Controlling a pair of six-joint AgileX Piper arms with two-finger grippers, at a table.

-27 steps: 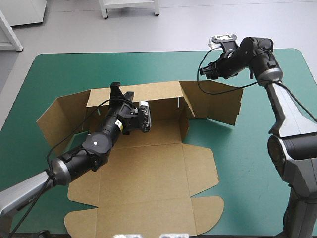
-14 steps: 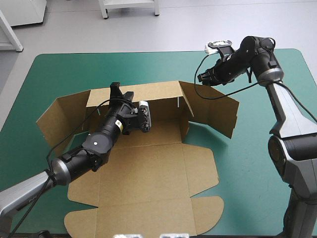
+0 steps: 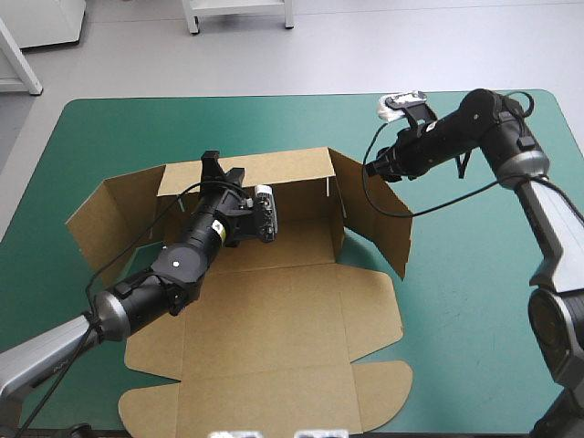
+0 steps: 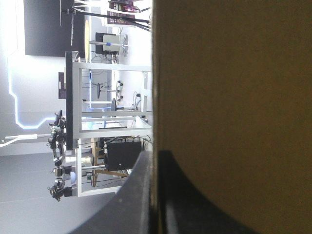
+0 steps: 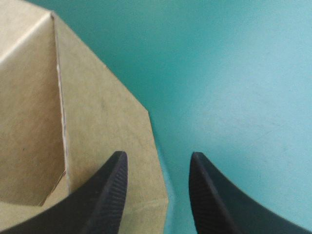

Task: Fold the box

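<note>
The brown box (image 3: 274,310) lies in the middle of the teal-green table, its back wall (image 3: 283,173) raised. My left gripper (image 3: 219,167) is shut on that wall's top edge. In the left wrist view the wall (image 4: 234,97) stands between the all-but-closed black fingers of the left gripper (image 4: 155,161). The right side flap (image 3: 379,219) stands upright and angles toward the front. My right gripper (image 3: 372,170) hovers at its outer face near the top edge. In the right wrist view the right gripper (image 5: 157,158) is open, the flap (image 5: 97,107) beside and under one finger.
The left side flap (image 3: 114,214) stands tilted outward at the box's left end. The lid with its rounded tabs (image 3: 274,392) lies flat toward the near table edge. Bare teal-green cover (image 3: 474,301) stretches to the right of the box.
The right flap has swung from along the back wall's line round toward the front. My right gripper followed it inward and nearer. The left gripper has kept its hold.
</note>
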